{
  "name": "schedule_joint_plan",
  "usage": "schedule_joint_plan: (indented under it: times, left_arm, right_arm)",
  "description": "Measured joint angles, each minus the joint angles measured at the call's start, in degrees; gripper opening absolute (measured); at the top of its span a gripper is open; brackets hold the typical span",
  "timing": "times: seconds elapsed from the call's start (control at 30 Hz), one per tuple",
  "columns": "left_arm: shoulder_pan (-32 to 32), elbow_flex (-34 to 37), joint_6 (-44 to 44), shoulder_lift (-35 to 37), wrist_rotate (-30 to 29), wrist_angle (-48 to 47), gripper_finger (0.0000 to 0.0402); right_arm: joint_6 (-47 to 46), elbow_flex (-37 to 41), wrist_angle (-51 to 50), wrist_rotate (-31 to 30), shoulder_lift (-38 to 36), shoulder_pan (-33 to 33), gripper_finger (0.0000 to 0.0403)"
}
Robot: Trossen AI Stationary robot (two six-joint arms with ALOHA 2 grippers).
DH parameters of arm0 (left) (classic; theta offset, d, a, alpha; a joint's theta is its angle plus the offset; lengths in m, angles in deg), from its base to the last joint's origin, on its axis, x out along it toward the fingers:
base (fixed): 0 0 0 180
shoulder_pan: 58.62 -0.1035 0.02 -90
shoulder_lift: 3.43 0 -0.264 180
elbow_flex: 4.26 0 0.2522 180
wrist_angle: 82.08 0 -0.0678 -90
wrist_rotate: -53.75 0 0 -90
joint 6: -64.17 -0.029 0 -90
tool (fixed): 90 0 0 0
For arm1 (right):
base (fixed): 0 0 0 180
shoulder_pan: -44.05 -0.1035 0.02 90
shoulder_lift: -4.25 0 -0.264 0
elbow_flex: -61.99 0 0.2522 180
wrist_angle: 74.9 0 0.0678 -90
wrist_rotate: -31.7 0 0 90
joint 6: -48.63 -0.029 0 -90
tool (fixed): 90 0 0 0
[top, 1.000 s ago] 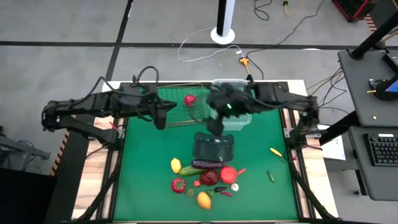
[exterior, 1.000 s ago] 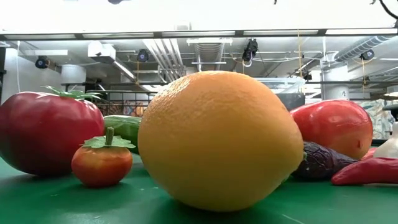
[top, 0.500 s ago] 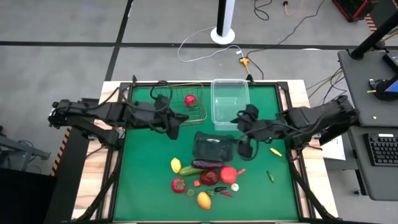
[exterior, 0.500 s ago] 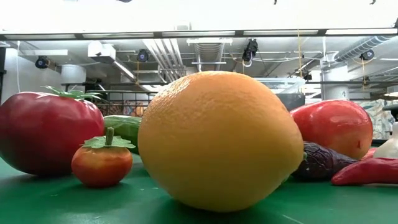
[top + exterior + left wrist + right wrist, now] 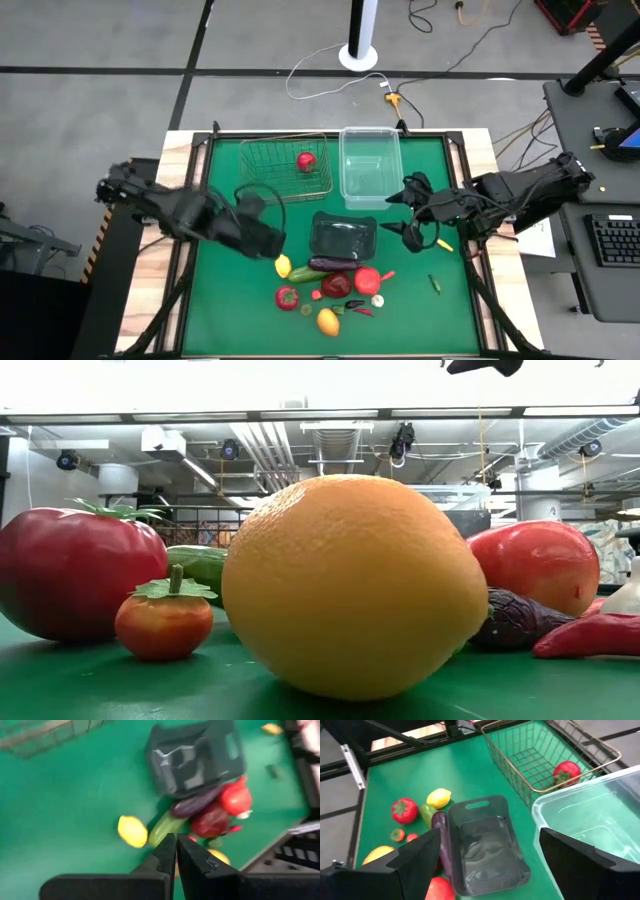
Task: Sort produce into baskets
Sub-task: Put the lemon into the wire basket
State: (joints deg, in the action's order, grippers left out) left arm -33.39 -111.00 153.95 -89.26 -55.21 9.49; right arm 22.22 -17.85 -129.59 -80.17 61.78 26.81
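Beside the lemon [image 5: 283, 265], the left hand [image 5: 270, 243] (fingers together) hovers; the right hand [image 5: 412, 232] spreads apart.

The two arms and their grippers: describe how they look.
Both arms are matte black and built of jointed segments, with black cables looping along them in the high view. The left gripper has two slim, flat black fingers tapering to narrow tips. The right gripper has two broad, angular black fingers. No markings show on them.

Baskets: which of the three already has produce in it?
The wire basket, holding one red round fruit. The clear plastic tub beside it and the dark tray nearer the produce pile hold nothing.
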Motion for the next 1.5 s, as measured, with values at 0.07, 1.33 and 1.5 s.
schedule_joint_plan:
  times: [0.07, 1.33, 1.5]
  left_arm:
    - [1.2, -0.8, 1.4, -3.5, 0.4, -0.4, 0.0002]
    - [-2.1, 3.5, 10.4, -22.4, 8.4, -2.7, 0.0259]
    - [-2.1, 8.2, 10.8, -22.4, 8.9, 4.6, 0.0243]
  right_arm:
    - [-0.1, -0.4, 0.5, -0.7, 0.5, 0.0, 0.0331]
    - [-6.2, -0.9, 2.2, -0.2, 3.5, 0.0, 0.0341]
    - [-6.2, -0.9, 2.2, 0.0, 3.5, 0.0, 0.0343]
